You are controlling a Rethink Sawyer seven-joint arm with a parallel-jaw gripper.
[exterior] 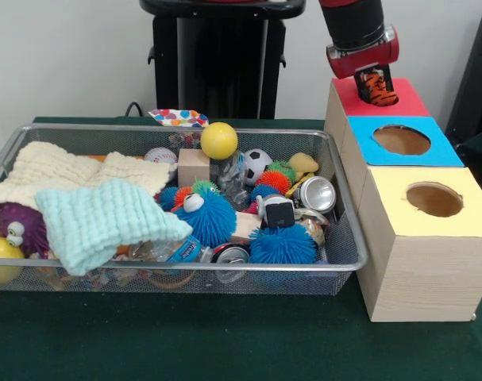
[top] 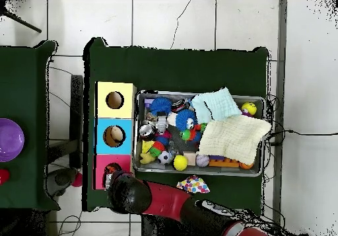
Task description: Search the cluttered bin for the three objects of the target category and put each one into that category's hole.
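Tiger plush [exterior: 378, 87]: orange with black stripes, clamped in the gripper [exterior: 375, 89] partly inside the red-faced hole [exterior: 379, 98], front view. Overhead view: the arm's end covers the red-faced hole [top: 112, 168] beside the bin [top: 200, 172].

Orange with black stripes on the plush tiger [exterior: 377, 89]. Red face on the hole [exterior: 399, 99], then blue [exterior: 399, 140] and yellow [exterior: 435, 200] faces alongside. Silver mesh for the bin [exterior: 348, 258]. Mint [exterior: 102, 222] and cream [exterior: 54, 171] cloths; blue spiky balls [exterior: 282, 244]; yellow ball [exterior: 218, 140].
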